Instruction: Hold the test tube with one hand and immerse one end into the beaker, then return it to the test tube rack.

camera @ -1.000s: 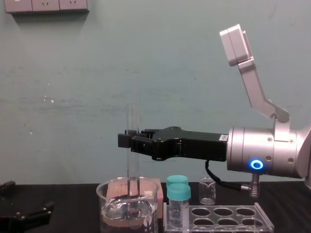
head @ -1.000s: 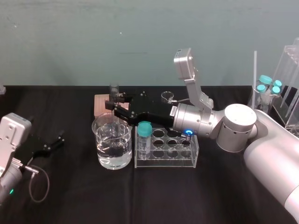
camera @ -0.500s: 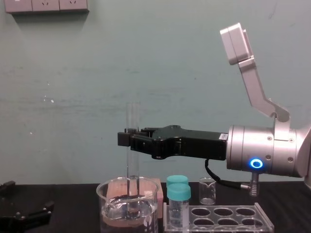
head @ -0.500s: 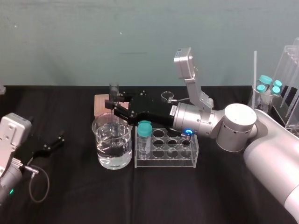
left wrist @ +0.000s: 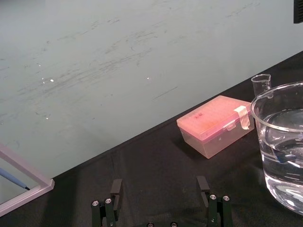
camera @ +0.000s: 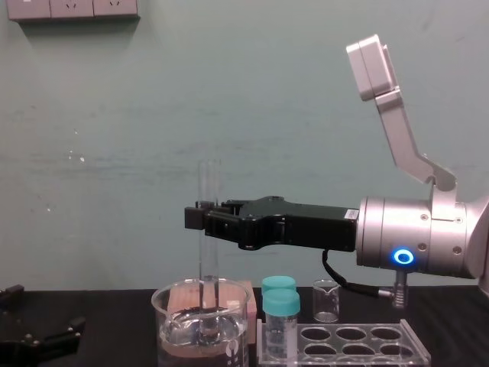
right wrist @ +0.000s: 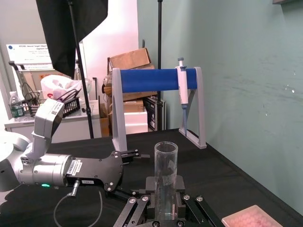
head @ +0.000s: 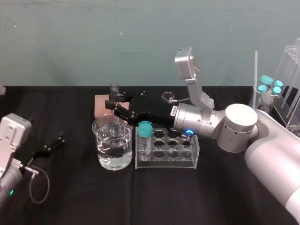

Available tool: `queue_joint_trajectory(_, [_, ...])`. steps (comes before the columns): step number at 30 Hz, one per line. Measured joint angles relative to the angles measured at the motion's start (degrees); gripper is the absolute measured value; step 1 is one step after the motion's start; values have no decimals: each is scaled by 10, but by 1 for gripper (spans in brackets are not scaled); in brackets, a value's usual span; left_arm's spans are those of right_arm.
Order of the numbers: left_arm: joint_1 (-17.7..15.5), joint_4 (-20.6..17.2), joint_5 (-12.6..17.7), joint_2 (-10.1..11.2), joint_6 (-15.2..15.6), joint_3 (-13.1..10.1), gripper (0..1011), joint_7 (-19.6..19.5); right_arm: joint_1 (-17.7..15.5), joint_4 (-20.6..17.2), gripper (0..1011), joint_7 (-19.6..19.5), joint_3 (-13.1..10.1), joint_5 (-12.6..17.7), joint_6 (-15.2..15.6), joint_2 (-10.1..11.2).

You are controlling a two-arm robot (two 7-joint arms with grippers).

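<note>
My right gripper point(head: 111, 106) reaches in from the right and is shut on the test tube point(head: 114, 88), a long clear glass tube held upright by its upper part. In the chest view the test tube point(camera: 208, 260) passes down from the right gripper point(camera: 200, 217) into the beaker point(camera: 164, 325), its rounded lower end in the water. The beaker point(head: 101, 154) stands left of the test tube rack point(head: 187, 161), a low clear rack with round holes. The right wrist view shows the tube point(right wrist: 165, 175) between the fingers point(right wrist: 135, 208). My left gripper point(head: 53, 145) rests open on the table at the left.
A teal-capped vial point(head: 144, 140) stands in the rack's left end, close to the beaker. A pink box point(head: 101, 105) lies behind the beaker, a tiny beaker point(head: 168, 97) behind the rack. More teal-capped vials point(head: 269, 86) and a clear stand point(head: 290, 79) are at far right.
The right gripper has stayed in place with the test tube, whose lower end stays inside the beaker. The left arm has not moved.
</note>
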State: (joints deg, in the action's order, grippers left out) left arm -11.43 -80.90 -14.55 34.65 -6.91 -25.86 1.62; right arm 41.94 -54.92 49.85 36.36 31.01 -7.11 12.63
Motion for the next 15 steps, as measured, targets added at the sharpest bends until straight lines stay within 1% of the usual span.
queue_joint_trajectory(15, [0, 0, 0, 0, 0, 0, 1000, 0, -1, -2, 241, 0, 0, 0, 0, 1])
